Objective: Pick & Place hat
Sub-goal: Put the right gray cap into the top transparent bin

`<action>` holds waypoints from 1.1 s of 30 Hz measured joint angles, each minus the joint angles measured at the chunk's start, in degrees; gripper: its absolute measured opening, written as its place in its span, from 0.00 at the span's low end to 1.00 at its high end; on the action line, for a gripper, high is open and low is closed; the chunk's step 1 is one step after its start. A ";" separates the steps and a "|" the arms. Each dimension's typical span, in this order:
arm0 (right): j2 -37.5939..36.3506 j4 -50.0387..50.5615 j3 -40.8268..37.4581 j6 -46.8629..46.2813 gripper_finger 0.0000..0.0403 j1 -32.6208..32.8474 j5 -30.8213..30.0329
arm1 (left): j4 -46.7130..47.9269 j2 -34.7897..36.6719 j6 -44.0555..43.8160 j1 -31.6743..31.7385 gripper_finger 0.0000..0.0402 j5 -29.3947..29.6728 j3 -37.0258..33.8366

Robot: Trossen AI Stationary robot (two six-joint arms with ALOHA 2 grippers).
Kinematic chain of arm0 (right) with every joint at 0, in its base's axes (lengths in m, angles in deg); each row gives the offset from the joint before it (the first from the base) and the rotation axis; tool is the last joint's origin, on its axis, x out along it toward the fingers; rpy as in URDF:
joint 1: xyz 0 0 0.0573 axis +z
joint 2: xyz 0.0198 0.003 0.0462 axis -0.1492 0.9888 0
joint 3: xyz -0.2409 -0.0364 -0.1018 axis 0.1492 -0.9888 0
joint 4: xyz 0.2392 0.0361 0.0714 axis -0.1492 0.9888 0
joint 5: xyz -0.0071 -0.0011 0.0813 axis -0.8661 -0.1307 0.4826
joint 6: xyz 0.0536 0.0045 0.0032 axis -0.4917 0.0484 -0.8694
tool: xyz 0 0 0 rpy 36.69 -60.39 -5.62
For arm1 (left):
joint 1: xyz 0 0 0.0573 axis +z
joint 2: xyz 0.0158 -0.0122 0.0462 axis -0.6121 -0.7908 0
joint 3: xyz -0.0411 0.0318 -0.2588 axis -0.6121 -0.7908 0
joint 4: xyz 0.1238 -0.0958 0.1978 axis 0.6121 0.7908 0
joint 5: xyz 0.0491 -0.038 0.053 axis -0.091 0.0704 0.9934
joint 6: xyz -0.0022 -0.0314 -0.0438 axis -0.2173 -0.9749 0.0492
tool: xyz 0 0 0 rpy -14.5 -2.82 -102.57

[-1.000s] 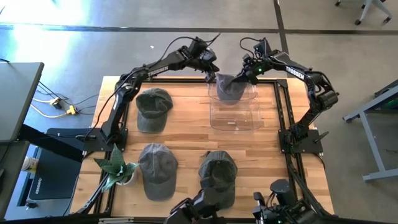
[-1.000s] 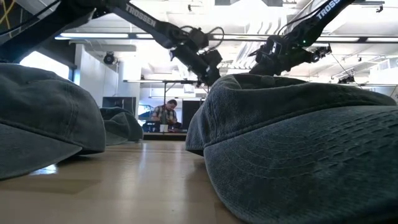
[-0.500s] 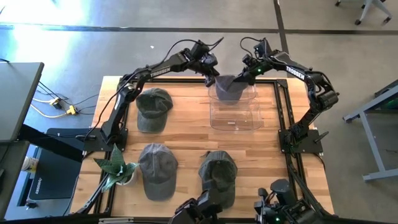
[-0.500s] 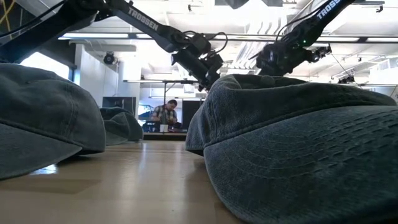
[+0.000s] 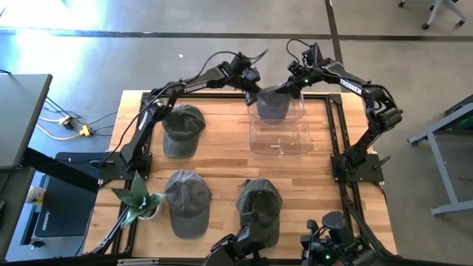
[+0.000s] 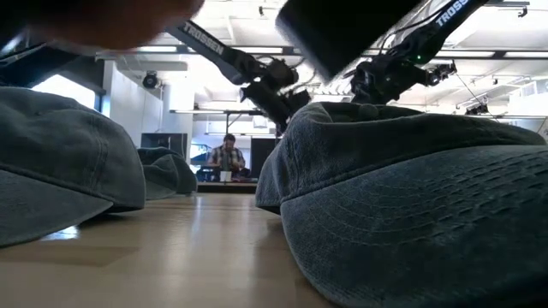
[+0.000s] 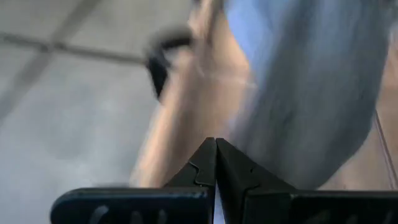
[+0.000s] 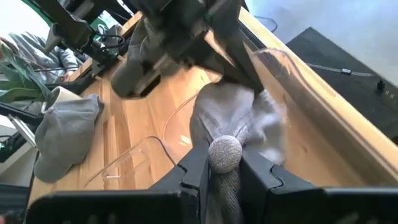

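One grey hat point(image 5: 273, 104) hangs at the top centre of the high view, over the clear bin point(image 5: 281, 137) on the table point(image 5: 222, 166), clamped at its crown button by the right pincer point(image 5: 290, 90); the left pincer point(image 5: 252, 86), fingers pressed together, sits just left of it.

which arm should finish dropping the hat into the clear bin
Right, probably. The right gripper is shut on the hat at its top button, holding it over the clear bin. The left gripper is shut, gripping nothing visible, beside the hat.
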 joint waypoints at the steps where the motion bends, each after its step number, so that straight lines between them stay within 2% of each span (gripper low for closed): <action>1: 0.00 0.11 0.00 -0.24 0.14 0.02 -0.02 | 0.06 -0.04 -0.09 -0.07 0.00 0.85 -0.02; 8: 0.02 0.83 0.00 -0.56 0.13 0.00 -3.47 | -5.44 -1.22 0.40 -0.83 0.00 4.48 0.11; 16: 0.01 -0.16 0.00 -1.63 0.14 0.00 -7.65 | -8.84 0.93 4.10 -0.74 0.00 14.87 0.20; 25: 0.02 -1.13 0.00 1.43 0.15 0.13 -10.48 | -3.96 6.74 5.14 -1.22 0.00 21.34 0.15; 28: 0.00 -2.14 0.00 2.55 0.14 0.13 -12.10 | -2.69 8.89 2.35 -1.16 0.00 21.45 0.18; 33: 0.02 -3.98 0.00 6.06 0.19 0.29 -12.09 | -1.94 12.11 -1.99 -1.15 0.00 16.99 0.17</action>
